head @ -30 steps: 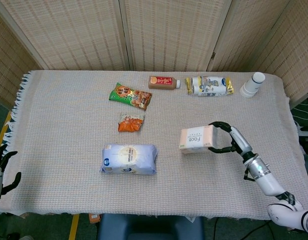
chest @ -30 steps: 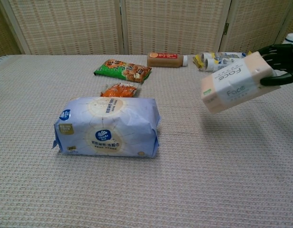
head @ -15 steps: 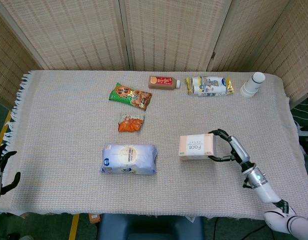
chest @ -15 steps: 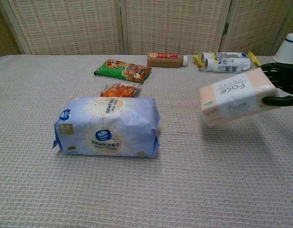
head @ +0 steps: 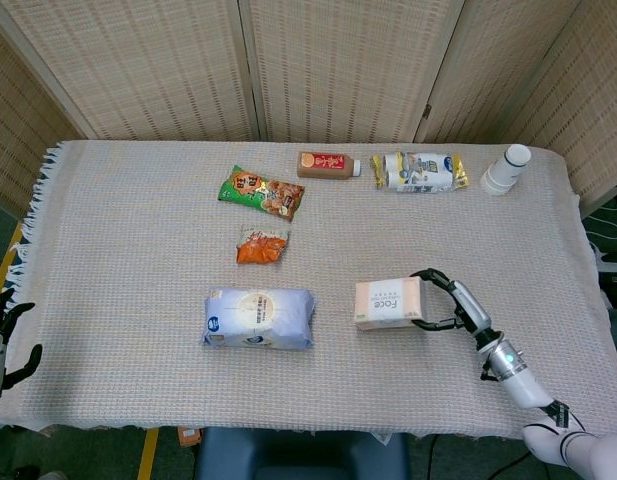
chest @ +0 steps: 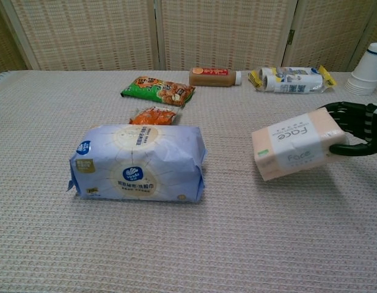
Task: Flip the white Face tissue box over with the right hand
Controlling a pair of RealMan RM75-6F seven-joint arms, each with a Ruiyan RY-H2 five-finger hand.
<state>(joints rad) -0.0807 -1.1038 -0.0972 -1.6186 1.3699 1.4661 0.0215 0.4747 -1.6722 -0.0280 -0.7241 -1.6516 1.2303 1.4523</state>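
Note:
The white and peach Face tissue box (head: 388, 303) lies right of the table's middle, tilted in the chest view (chest: 293, 144) with its left end low by the cloth. My right hand (head: 450, 305) grips the box's right end, black fingers on the far side and thumb on the near side. My left hand (head: 6, 345) hangs off the table's left front corner with its fingers apart, holding nothing.
A blue tissue pack (head: 259, 318) lies left of the box. Further back are an orange snack bag (head: 262, 245), a green snack bag (head: 261, 191), a brown bottle (head: 327, 164), a white-yellow pouch (head: 420, 171) and stacked paper cups (head: 506, 169).
My right hand has carried the Face box down and towards the table's front, lowering it from mid-air to near the cloth. The left hand has stayed still.

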